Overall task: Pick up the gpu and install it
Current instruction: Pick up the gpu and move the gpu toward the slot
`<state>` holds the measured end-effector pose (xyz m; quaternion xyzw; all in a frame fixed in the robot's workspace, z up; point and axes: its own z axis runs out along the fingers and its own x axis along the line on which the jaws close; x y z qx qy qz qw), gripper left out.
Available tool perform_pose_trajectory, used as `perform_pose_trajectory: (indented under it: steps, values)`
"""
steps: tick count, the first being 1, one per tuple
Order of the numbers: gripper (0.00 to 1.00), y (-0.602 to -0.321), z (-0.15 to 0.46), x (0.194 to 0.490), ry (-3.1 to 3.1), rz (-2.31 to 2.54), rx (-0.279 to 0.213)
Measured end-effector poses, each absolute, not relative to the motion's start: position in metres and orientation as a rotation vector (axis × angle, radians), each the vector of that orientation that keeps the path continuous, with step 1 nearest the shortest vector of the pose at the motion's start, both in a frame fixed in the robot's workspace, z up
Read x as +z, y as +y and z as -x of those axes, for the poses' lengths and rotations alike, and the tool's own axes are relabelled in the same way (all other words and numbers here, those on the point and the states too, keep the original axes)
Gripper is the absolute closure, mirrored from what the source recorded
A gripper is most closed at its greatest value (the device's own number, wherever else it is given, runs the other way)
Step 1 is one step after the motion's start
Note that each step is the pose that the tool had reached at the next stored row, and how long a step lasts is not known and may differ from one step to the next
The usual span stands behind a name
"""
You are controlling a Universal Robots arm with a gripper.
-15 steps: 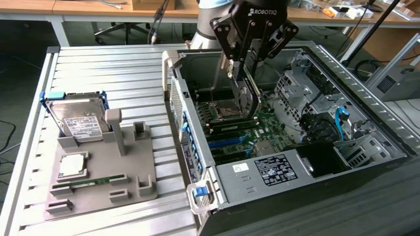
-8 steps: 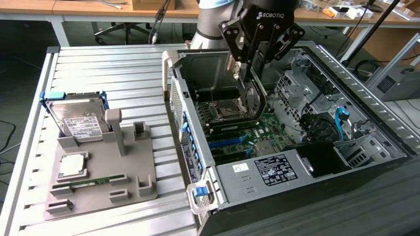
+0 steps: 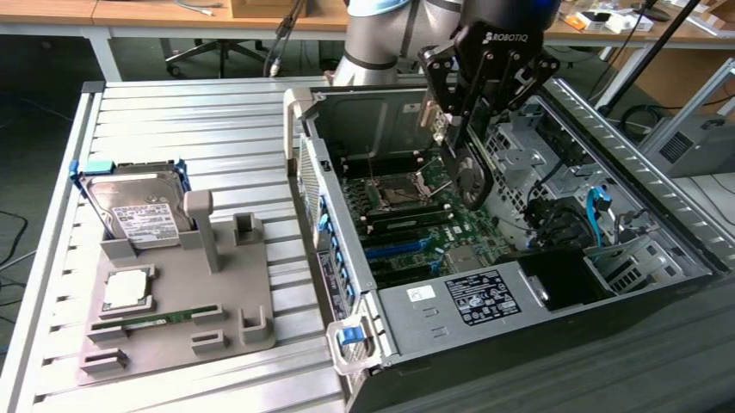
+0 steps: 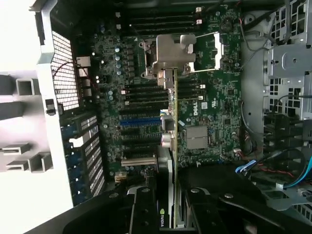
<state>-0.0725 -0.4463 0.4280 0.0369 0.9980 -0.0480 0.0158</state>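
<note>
A ribbed metal table point(image 3: 172, 112) carries an open computer case point(image 3: 344, 284) lying on its side, with desks and an office chair behind it. On the exterior view's left, well apart from the work, a grey holder point(image 3: 247, 301) keeps a silver hard drive point(image 3: 138, 211) propped upright, a square processor chip point(image 3: 126, 291) and a narrow green memory stick point(image 3: 167, 319). The gripper point(image 3: 460, 129) hangs above the case, and its black fingers point(image 4: 141, 209) are clamped on either side of the gpu point(image 3: 471, 176). The card stands on edge, its round fan facing the exterior view's left. From the wrist view, the gpu runs as a thin line over the green motherboard point(image 4: 214, 112), just beside the blue slot point(image 4: 139, 122), with its silver bracket point(image 4: 168, 58) at the far end. Whether its lower edge touches the board cannot be told.
</note>
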Motion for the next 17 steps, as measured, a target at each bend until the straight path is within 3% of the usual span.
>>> perform_pose_trajectory:
  steps: [7,10,17]
  values:
    - [0.73,-0.444,0.038,0.423,3.102,-0.114,-0.185]
    - [0.73,-0.43,0.016,0.42,3.1,-0.114,-0.208]
    - [0.73,-0.418,0.011,0.418,3.101,-0.114,-0.195]
